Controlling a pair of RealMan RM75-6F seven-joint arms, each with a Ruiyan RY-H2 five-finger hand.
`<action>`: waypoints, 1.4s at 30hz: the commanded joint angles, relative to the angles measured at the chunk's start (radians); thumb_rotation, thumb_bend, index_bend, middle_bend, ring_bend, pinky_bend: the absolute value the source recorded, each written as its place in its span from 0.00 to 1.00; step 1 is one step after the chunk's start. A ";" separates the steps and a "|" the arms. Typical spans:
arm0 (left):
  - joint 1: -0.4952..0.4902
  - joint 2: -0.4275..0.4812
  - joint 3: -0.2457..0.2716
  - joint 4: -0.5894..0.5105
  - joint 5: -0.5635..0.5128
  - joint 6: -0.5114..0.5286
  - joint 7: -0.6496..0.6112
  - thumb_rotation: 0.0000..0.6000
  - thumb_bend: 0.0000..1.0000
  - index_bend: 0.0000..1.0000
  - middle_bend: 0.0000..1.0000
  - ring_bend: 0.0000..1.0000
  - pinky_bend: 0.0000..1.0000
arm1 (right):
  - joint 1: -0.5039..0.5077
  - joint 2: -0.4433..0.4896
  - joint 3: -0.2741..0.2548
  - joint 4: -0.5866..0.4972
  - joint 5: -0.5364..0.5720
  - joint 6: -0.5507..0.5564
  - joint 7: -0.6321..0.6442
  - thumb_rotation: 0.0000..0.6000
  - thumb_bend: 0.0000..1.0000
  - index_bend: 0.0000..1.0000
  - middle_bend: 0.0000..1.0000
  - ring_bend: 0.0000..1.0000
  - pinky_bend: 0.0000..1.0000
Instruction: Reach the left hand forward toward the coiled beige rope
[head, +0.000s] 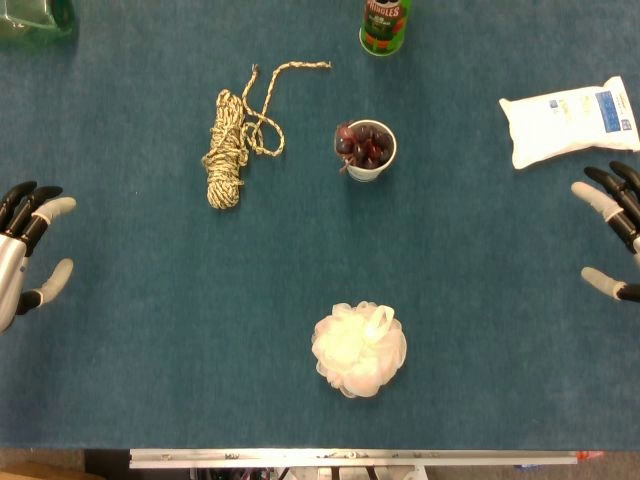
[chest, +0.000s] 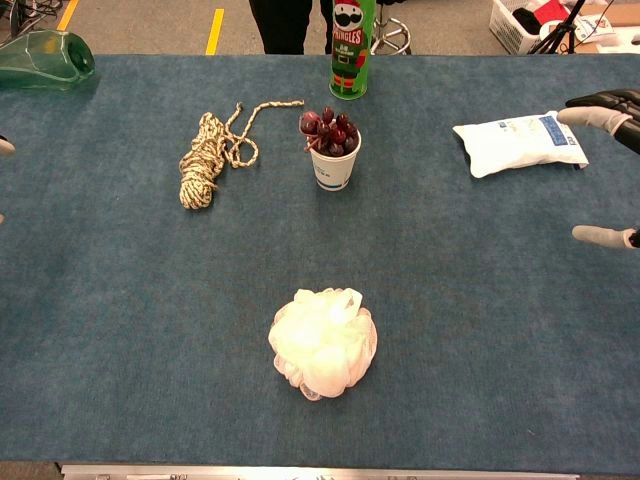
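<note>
The coiled beige rope (head: 229, 146) (chest: 205, 158) lies on the blue table, left of centre toward the far side, with a loose end trailing away from me. My left hand (head: 28, 250) hovers at the table's left edge, fingers spread and holding nothing, well to the left of the rope and nearer to me. In the chest view only a fingertip of it (chest: 5, 146) shows at the left border. My right hand (head: 615, 225) (chest: 610, 170) sits at the right edge, fingers apart and empty.
A white paper cup of dark grapes (head: 367, 148) stands right of the rope. Behind it is a green Pringles can (head: 384, 25). A white mesh bath puff (head: 359, 348) lies near the front centre, a white packet (head: 568, 120) at far right, a green glass item (head: 35, 18) at far left.
</note>
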 joint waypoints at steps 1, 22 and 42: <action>0.000 0.001 0.000 0.000 0.000 -0.001 0.000 1.00 0.29 0.24 0.22 0.16 0.44 | 0.000 0.001 -0.001 -0.003 0.001 -0.002 -0.003 1.00 0.00 0.17 0.14 0.08 0.24; -0.001 -0.003 0.000 0.004 0.008 0.003 -0.011 1.00 0.29 0.24 0.22 0.16 0.44 | -0.002 0.006 -0.001 -0.010 0.002 -0.003 0.000 1.00 0.00 0.17 0.14 0.08 0.24; 0.004 -0.031 -0.013 0.045 0.037 0.064 -0.019 1.00 0.29 0.27 0.26 0.21 0.79 | -0.001 0.007 -0.002 -0.012 0.003 -0.011 0.000 1.00 0.00 0.18 0.14 0.08 0.24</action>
